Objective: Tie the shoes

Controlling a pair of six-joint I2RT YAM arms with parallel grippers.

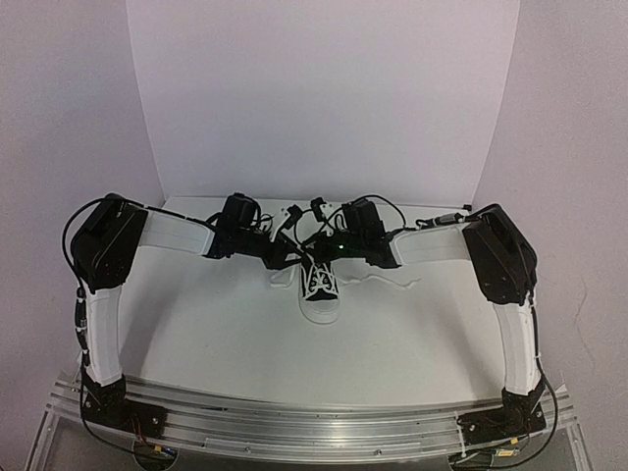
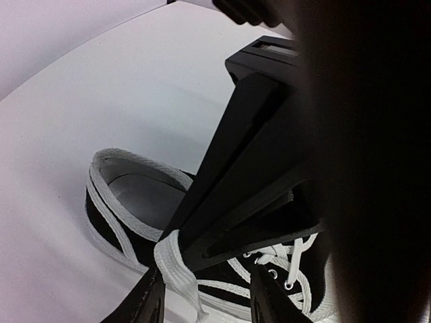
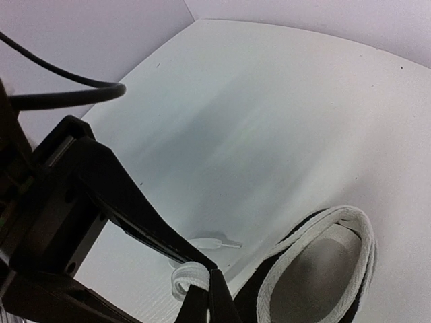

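Note:
The black sneaker point(image 1: 320, 285) with white toe cap stands mid-table, toe toward the arm bases. It also shows in the left wrist view point(image 2: 128, 222) and the right wrist view point(image 3: 316, 269). My right gripper point(image 1: 326, 249) point(image 3: 207, 291) is shut on a folded bit of white lace point(image 3: 188, 277) just beside the shoe's collar. In the left wrist view that lace point(image 2: 176, 266) hangs down from the right gripper's closed fingers point(image 2: 222, 202). My left gripper point(image 1: 283, 253) point(image 2: 209, 279) is open, its two fingers standing either side of the hanging lace without touching it.
The other lace point(image 1: 392, 283) trails over the white table to the shoe's right. A lace tip point(image 3: 212, 243) lies flat on the table by the heel. White walls enclose the back and both sides. The two grippers are very close together over the shoe.

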